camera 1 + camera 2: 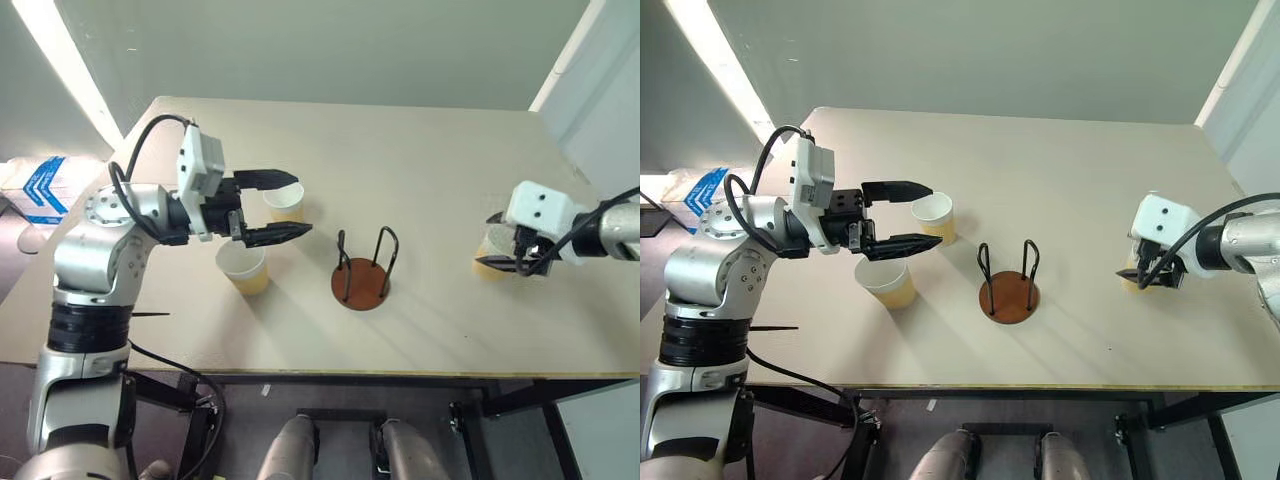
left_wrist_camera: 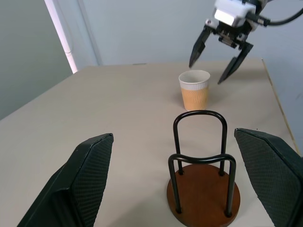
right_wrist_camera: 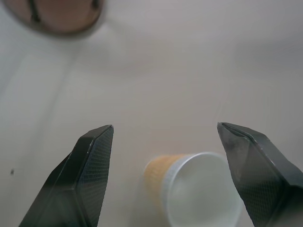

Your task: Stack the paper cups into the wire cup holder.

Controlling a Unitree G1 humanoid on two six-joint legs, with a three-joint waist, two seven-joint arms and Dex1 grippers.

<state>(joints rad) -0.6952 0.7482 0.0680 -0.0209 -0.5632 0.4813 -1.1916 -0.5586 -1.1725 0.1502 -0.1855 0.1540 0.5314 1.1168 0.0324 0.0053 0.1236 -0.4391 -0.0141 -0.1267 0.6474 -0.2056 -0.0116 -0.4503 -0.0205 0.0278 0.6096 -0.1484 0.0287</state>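
Behind each black claw, the left claw (image 1: 278, 206) and the right claw (image 2: 219, 59), sits a white boxy camera block; behind that come silver, rounded arm segments with black bands and looping black cables

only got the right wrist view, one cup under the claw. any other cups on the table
Observer: Yes, two more cups, one beyond the left claw and one nearer the table's front edge.
Operator: holder got anything in it
Observer: No, the wire cup holder stands empty mid-table.
Operator: is the left claw holding one
Observer: No, it is open and holds nothing, pointing toward the holder.
Operator: my cup upright
Observer: Yes, your cup stands upright below the open right claw.
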